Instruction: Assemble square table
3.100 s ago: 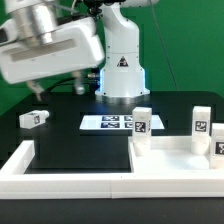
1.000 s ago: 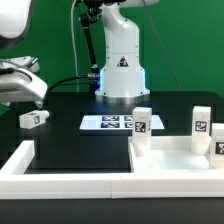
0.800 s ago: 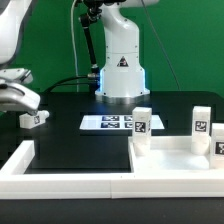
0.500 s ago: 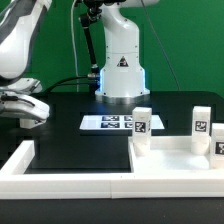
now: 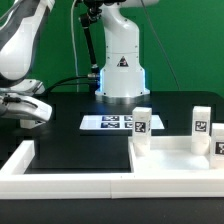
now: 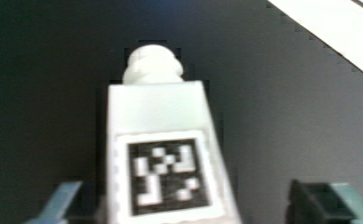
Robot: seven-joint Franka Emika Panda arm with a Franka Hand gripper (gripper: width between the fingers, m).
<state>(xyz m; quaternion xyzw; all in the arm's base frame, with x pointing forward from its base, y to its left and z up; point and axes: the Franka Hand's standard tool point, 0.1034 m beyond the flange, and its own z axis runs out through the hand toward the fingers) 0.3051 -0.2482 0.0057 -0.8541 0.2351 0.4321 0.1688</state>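
Observation:
A white leg block (image 6: pixel 160 150) with a black-and-white tag and a round peg at one end lies on the black table. My gripper (image 6: pixel 187 205) is open and straddles it, with a gap between each fingertip (image 6: pixel 320 200) and the block. In the exterior view my gripper (image 5: pixel 28 110) is low at the left and hides this leg. The white square slab (image 5: pixel 170 152) lies at the right. Three tagged legs stand upright there: one (image 5: pixel 141 122) at its left, one (image 5: pixel 201 120) further right, and one (image 5: pixel 220 140) at the frame edge.
The marker board (image 5: pixel 108 123) lies flat in the middle, in front of the robot base (image 5: pixel 120 70). A long low white border wall (image 5: pixel 70 182) runs along the front, with a side arm (image 5: pixel 18 158) at the exterior view's left.
My arm swung to the exterior view's left and came down over the lying leg, which showed beside it before and is now covered. It has barely moved in the last half second.

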